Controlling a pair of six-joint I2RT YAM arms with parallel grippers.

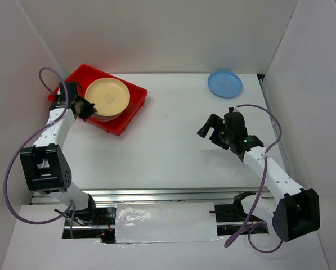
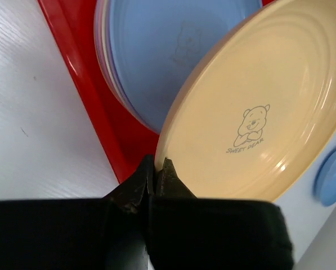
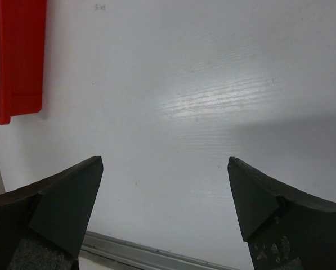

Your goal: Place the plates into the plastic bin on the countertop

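My left gripper is shut on the near rim of a cream plate and holds it tilted over the red plastic bin. In the left wrist view the gripper pinches the cream plate above a stack topped by a blue plate in the bin. A lone blue plate lies on the countertop at the back right. My right gripper is open and empty above the countertop; it also shows in the right wrist view.
White walls enclose the countertop on three sides. A metal rail runs along its front edge. A corner of the bin shows at the top left of the right wrist view.
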